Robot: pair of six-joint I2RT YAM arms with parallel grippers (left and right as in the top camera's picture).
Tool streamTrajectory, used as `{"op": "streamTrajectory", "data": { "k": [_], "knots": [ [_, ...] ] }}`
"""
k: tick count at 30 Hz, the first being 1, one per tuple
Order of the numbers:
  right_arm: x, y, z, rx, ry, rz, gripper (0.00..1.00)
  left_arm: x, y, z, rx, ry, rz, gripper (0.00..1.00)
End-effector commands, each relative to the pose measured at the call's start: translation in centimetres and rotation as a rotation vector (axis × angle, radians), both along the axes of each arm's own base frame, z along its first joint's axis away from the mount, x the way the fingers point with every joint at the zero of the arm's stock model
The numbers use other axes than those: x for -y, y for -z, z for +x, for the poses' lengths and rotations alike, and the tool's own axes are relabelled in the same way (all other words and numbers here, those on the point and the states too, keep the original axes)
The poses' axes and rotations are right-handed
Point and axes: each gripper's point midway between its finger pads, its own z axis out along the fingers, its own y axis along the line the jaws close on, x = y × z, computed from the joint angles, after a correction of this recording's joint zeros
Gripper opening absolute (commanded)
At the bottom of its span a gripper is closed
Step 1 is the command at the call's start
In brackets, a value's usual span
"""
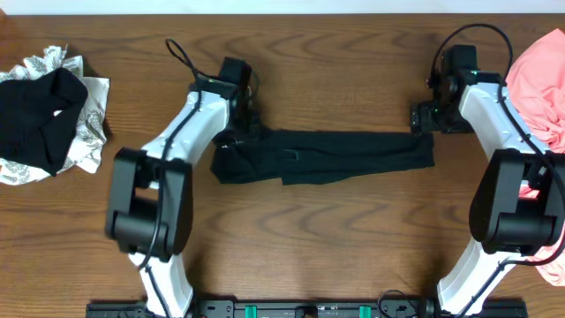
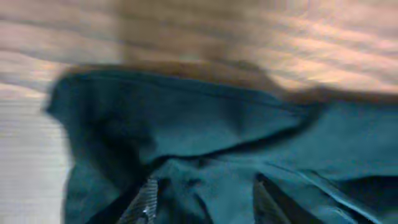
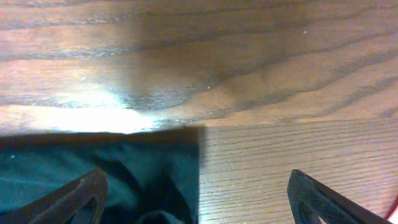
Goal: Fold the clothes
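Overhead: Where's the dark garment (image 1: 327, 156)?
Me: Stretched flat. At its right corner my right gripper (image 3: 196, 199) gapes wide; at its left end my left gripper (image 2: 206, 199) straddles it, grip unclear. I'd pinch both ends evenly before lifting.

Centre garment (image 1: 327, 156) was black; 2 o'clock heap (image 1: 543, 75) coral pink; 9 o'clock pile (image 1: 44, 119) black on grey-printed white; table (image 1: 335, 238) brown.

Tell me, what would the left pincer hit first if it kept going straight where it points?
The dark garment: it fills the space right ahead of the left pincer, between its fingers, with the wooden table underneath. The picture is blurry, so they may already touch.
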Motion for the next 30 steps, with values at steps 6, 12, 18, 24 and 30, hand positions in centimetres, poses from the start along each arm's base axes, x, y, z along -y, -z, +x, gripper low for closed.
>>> {"op": "streamTrajectory", "data": {
  "k": [6, 12, 18, 24, 30],
  "knots": [
    [-0.6, 0.4, -0.5, -0.012, 0.006, 0.214, 0.91, 1.4, -7.7, -0.1, 0.164, 0.038, -0.029, 0.52],
    [-0.9, 0.6, -1.9, -0.053, -0.041, 0.289, 0.89, 3.5, -7.7, -1.2, 0.156, 0.097, -0.029, 0.52],
    [-1.4, 2.7, -2.7, -0.057, -0.061, 0.292, 0.88, 3.8, -7.7, -1.4, 0.156, 0.106, -0.030, 0.52],
    [-1.8, 5.4, -3.8, -0.051, -0.069, 0.291, 0.87, 3.8, -7.7, -1.6, 0.148, 0.106, -0.028, 0.52],
    [-3.8, 6.3, -4.3, -0.027, -0.094, 0.396, 0.78, 3.7, -7.6, -1.6, 0.145, 0.106, -0.027, 0.52]
  ]
}}
